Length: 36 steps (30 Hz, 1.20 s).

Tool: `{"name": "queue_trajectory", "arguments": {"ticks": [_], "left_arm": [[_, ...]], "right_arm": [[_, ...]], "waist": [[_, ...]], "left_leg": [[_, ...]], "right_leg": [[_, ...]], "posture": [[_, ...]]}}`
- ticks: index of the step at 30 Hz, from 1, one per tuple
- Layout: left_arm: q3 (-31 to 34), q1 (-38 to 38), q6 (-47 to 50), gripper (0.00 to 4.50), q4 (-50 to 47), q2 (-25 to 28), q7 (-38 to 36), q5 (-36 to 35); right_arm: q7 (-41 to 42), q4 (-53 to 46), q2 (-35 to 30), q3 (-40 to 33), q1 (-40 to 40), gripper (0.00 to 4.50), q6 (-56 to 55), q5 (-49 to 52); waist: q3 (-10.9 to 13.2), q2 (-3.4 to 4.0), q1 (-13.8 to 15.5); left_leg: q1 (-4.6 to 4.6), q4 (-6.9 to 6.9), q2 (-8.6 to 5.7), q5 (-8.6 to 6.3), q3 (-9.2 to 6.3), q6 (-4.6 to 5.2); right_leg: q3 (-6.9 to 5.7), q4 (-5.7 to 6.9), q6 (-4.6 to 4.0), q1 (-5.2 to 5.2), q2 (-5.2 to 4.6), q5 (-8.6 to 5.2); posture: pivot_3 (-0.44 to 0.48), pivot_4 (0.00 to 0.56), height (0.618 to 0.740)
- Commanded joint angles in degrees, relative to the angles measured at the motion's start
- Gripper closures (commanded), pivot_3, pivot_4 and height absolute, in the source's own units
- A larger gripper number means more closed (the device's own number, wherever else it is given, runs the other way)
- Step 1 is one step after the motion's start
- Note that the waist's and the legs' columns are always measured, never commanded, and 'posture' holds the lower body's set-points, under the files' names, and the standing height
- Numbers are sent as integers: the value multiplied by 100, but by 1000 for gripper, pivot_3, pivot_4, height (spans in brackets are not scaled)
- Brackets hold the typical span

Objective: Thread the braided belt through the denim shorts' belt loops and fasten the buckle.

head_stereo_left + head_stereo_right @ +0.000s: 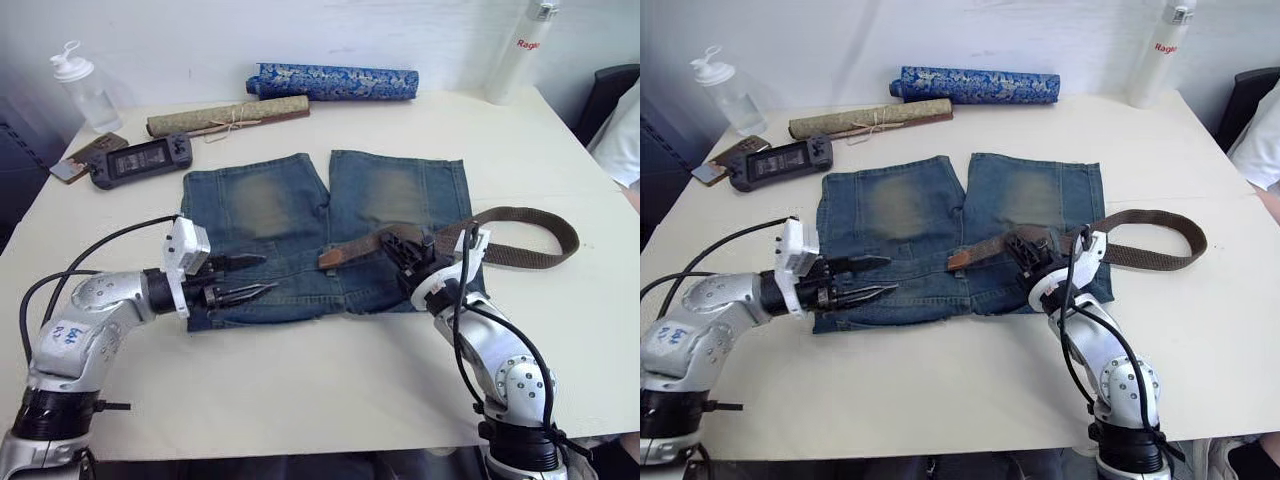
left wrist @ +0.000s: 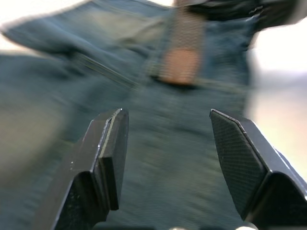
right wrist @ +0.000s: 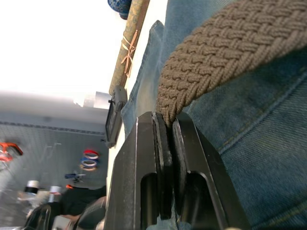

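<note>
a: what's on the left?
b: the left gripper (image 1: 262, 277), its two black fingers spread wide and empty, hovering over the waistband edge of the faded blue denim shorts (image 1: 290, 205), which lie flat on the pale table (image 1: 300, 380).
a: and the middle?
b: the tan leather tip (image 1: 340, 257) of the long dark-brown braided belt (image 1: 520, 235) lies across the waistband, pointing toward that gripper.
a: further right?
b: the right gripper (image 1: 398, 247) has its jaws pressed together on the woven strap just behind the tip. beyond it the belt loops off the shorts onto the table.
a: behind?
b: a blue patterned rolled tube (image 1: 335, 82).
</note>
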Motion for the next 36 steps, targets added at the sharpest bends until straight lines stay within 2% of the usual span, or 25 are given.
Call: {"name": "queue_trajectory", "arguments": {"ticks": [1, 7, 12, 30, 34, 36], "left_arm": [[304, -17, 330, 1507, -293, -39, 81, -483], [299, -17, 431, 1507, -266, -110, 187, -471], [249, -76, 464, 1507, -230, -160, 230, -422], [182, -252, 508, 1507, -170, -199, 348, -323], [168, -232, 476, 1507, -189, -161, 331, -279], [177, -227, 488, 1507, -197, -183, 346, -297]], "right_arm": [[175, -110, 97, -130, 10, 4500, -63, -83], [87, -99, 136, -703, -25, 4500, -233, 487], [90, -17, 6, -802, 26, 4500, -78, 533], [389, 41, 177, 6, -64, 4500, 397, -392], [453, 34, 235, 52, -66, 4500, 447, -505], [619, 75, 68, -62, -89, 4500, 459, -689]], "waist": [[0, 0, 10], [0, 1, -9], [0, 1, -10], [0, 1, -31], [1, 2, -21], [1, 2, -20]], "left_leg": [[0, 1, 0, 0, -1, -1], [-1, 1, 2, -1, 5, -2], [-1, 2, 3, -1, 5, -2], [0, 0, 6, -2, 9, -3], [-2, 1, 5, -3, 8, -4], [-2, 3, 4, -3, 8, -4]], "right_leg": [[1, 1, 0, 1, 0, 0], [6, 5, -5, -2, -1, -2], [7, 7, -7, -3, 0, -4], [6, 7, -12, -7, 3, -6], [7, 8, -13, -8, 0, -7], [8, 8, -12, -7, -1, -6]], "posture": [[0, 150, 637], [0, 150, 637], [0, 150, 637], [0, 150, 637], [0, 150, 637], [0, 150, 637]]}}
